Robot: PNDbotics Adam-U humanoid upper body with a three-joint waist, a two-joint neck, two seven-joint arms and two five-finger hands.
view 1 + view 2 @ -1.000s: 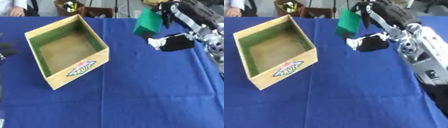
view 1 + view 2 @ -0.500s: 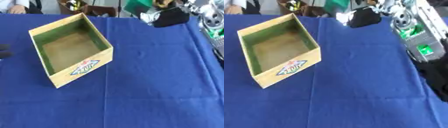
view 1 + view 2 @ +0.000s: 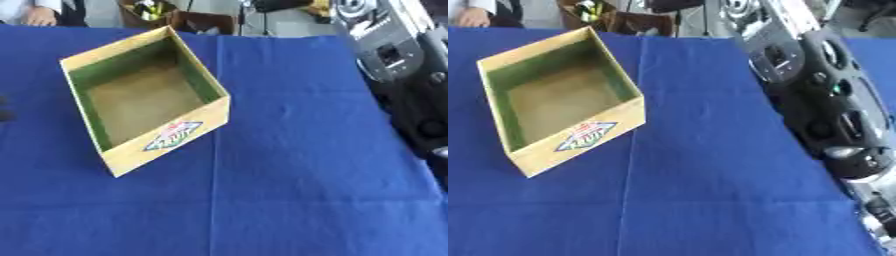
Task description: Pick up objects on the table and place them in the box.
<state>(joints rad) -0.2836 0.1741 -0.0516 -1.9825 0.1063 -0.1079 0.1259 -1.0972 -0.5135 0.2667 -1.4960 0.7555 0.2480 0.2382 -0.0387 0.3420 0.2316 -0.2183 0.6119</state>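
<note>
We are reaching our right arm (image 3: 815,95) up along the right side of both views, its black and silver housings stretching from the lower right corner toward the far edge of the worktop (image 3: 289,190). Our right hand (image 3: 278,4) is showing only as a dark shape at the very top edge, beyond the worktop's far side; we cannot tell whether its fingers are spread, pressed together or pinching anything. Our left hand is just appearing as a dark shape at the left edge of the left eye view.

The cardboard box (image 3: 140,102) is sitting on the worktop well to the left of and nearer to us than the hand, turned askew so one corner is pointing toward us. It is open-topped, with tan outer walls, green inner walls, a plain brown floor and a diamond-shaped printed label (image 3: 173,135) on its near wall. We are seeing nothing inside it.

A smooth blue cloth with faint fold creases is covering the worktop.
</note>
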